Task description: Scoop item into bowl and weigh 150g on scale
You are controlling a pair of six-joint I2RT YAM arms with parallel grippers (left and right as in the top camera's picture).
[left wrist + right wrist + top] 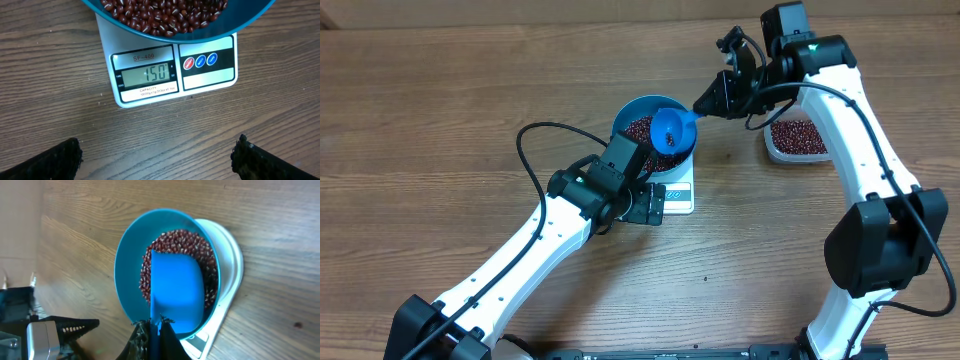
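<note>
The blue bowl point(638, 108) stands on the white scale point(680, 196) and holds a heap of red-brown beans point(642, 128). My right gripper point(712, 100) is shut on the handle of a small blue scoop point(670, 126), which hangs over the bowl. From the right wrist, the scoop point(177, 290) covers part of the beans point(172, 241) inside the bowl point(129, 270). My left gripper point(157, 161) is open and empty just in front of the scale point(210, 80), whose display reads 150. The bowl's rim point(235, 27) overhangs the scale.
A clear tub point(798, 138) with more beans sits right of the scale, under the right arm. The left arm's black cable point(525, 160) loops above the wooden table left of the bowl. The left arm's wrist point(45, 330) shows beside the bowl.
</note>
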